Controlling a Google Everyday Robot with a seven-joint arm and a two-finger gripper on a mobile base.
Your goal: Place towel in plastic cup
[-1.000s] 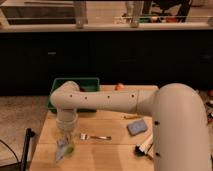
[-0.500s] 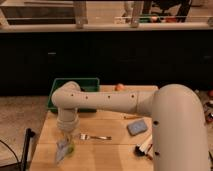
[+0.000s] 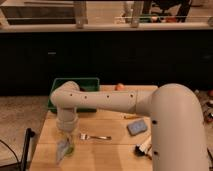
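Reaching across the wooden table [image 3: 115, 145], my arm [image 3: 150, 107] fills the near right of the scene and bends left, so that the gripper [image 3: 65, 136] hangs at the near left corner of the tabletop. Directly under it a pale, crumpled towel [image 3: 61, 150] droops downward, its long axis close to vertical; how my gripper stands around the cloth I cannot tell. A greenish rim shows just beside the towel's lower part, which I take to be the plastic cup [image 3: 71, 148], partly hidden by the cloth; whether the towel already reaches inside it cannot be made out. By my reckoning the placing turns on this alone: the cup lies almost straight below the gripper, a touch to the right, so the cloth must go down, not sideways.

Just right of the gripper a fork [image 3: 95, 136] lies flat, handle pointing right. Farther right sits a grey-blue sponge [image 3: 136, 126], with a small dark and white object near the table's right edge. Beyond my arm, at the far left of the table, stands a green bin [image 3: 59, 86], and an orange fruit [image 3: 119, 86] rests near the far edge before the dark cabinets.
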